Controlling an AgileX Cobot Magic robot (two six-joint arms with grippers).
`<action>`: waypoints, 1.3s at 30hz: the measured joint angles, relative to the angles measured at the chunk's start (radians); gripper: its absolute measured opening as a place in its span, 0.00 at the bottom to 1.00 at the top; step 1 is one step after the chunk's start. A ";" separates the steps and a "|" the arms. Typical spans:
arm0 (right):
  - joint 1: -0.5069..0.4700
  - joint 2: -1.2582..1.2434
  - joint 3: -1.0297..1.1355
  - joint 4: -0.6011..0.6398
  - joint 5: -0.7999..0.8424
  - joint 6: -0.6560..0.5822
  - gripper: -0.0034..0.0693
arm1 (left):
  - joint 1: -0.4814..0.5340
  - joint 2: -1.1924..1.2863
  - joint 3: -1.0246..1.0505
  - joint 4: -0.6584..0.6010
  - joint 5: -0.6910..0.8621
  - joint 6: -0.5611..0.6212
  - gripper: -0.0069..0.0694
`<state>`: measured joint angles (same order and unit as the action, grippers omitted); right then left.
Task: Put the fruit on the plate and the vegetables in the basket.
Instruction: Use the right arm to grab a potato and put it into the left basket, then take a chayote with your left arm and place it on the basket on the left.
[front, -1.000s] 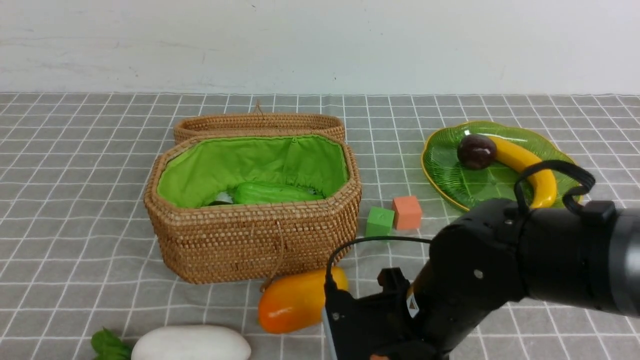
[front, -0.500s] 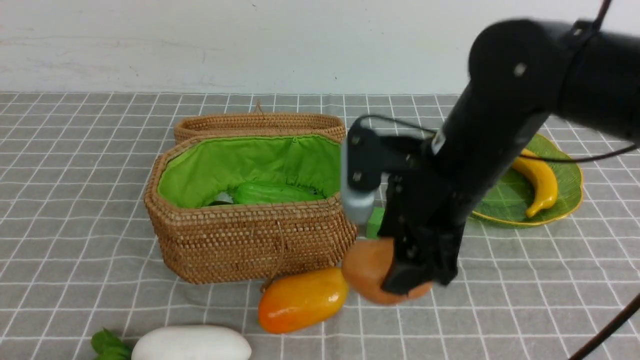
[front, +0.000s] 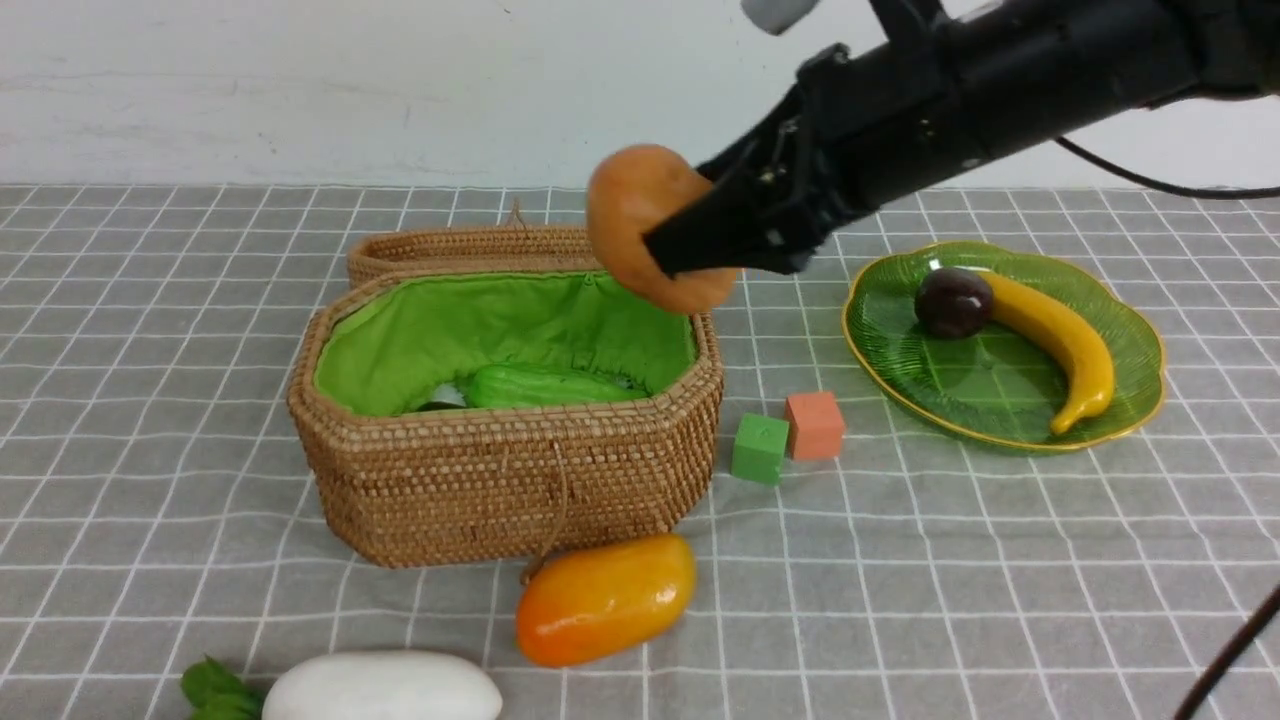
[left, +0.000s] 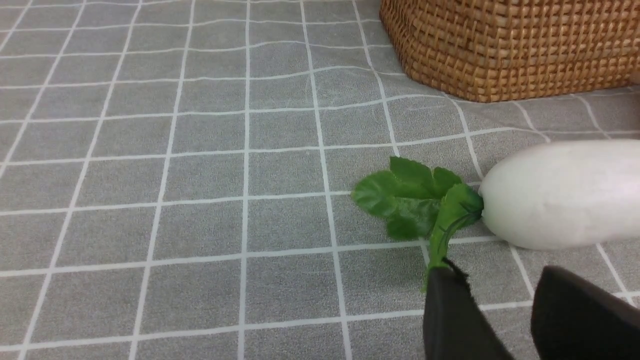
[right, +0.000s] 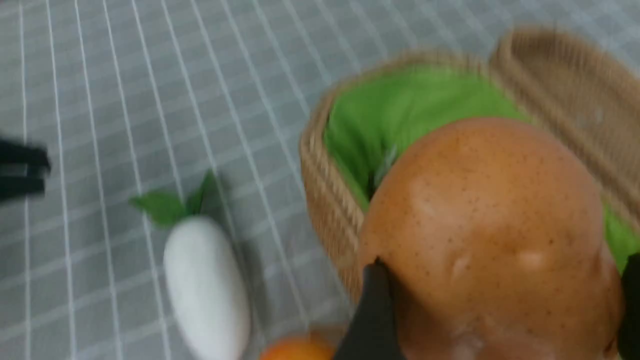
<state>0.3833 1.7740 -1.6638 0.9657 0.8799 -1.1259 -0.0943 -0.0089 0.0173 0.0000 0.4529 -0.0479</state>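
Note:
My right gripper (front: 680, 255) is shut on the brown potato (front: 640, 215), which hangs in the air above the right end of the open basket (front: 500, 480). A pale-green gourd (front: 545, 385) lies inside on the green lining. The green plate (front: 900, 350) at the right holds the plum (front: 952, 302) and the banana (front: 1060, 335). The mango (front: 603, 598) lies on the cloth in front of the basket. The white radish (left: 560, 195) lies at the front left. My left gripper (left: 495, 280) stands open just before the radish's leaves, nothing between its fingers.
A green cube (front: 759, 448) and an orange cube (front: 815, 424) sit on the grey checked cloth between basket and plate. The basket's woven lid (front: 520, 245) lies folded back behind it. A white wall closes the far side.
The right arm has risen from low at the front, carrying the potato up from beside the mango and back to the left, over the basket. The left gripper has not changed.

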 joint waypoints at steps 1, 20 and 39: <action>0.015 0.022 0.000 0.020 -0.034 -0.013 0.82 | 0.000 0.000 0.000 0.000 0.000 0.000 0.40; 0.084 0.189 0.000 0.052 -0.231 -0.027 0.91 | 0.000 0.000 0.000 0.000 0.000 0.000 0.40; 0.071 0.051 0.000 -0.148 -0.091 0.063 0.59 | 0.000 0.000 0.000 0.000 0.000 0.000 0.40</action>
<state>0.4545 1.8253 -1.6638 0.8178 0.7888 -1.0630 -0.0943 -0.0089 0.0173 0.0000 0.4529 -0.0479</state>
